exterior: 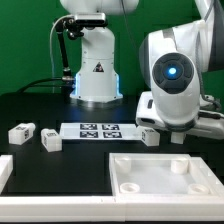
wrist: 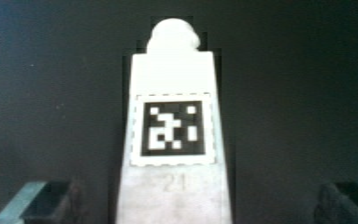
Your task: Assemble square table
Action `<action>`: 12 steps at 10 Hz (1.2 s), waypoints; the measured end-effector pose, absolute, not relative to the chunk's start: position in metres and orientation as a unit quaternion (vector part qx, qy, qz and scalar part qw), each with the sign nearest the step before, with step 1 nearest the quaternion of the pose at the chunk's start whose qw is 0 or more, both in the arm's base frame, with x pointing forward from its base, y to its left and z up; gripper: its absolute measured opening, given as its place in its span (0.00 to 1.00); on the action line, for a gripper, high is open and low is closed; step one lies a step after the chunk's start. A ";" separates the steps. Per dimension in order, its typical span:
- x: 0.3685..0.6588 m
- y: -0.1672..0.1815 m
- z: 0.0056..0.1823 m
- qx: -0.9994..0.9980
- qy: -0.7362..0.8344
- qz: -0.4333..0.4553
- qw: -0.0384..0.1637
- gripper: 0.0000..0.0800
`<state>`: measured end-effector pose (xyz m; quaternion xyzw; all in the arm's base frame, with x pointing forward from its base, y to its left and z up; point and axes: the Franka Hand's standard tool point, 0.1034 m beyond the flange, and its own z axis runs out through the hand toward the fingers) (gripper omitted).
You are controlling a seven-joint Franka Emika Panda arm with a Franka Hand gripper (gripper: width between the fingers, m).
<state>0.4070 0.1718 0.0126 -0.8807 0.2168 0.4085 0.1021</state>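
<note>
left leg (exterior: 22, 130) and 2nd leg (exterior: 50, 140) lie apart on bare table (exterior: 30, 105); marker board (exterior: 98, 130) sits centre; 4th leg (exterior: 148, 135) lies inside the gripper (wrist: 179, 205), fingers (wrist: 25, 200) spread wide with gaps on both sides; slab (exterior: 165, 175) sits at the front edge, right.

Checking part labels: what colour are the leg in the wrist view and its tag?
Leg white, tag black-and-white squares; wrist view shows it best.

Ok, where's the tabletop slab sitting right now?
In the exterior view, the tabletop slab lies low on the exterior view's right, recessed side up. It is nearer the camera than the marker board, with a leg just beyond its far edge.
</note>
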 end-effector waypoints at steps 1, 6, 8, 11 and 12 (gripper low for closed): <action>0.408 0.171 0.013 -0.881 0.217 0.408 0.103 0.81; 0.407 0.171 0.012 -0.880 0.218 0.409 0.103 0.36; 0.407 0.171 0.012 -0.880 0.218 0.409 0.103 0.36; 0.407 0.171 0.012 -0.880 0.218 0.409 0.103 0.36; 0.408 0.171 0.012 -0.880 0.218 0.409 0.103 0.36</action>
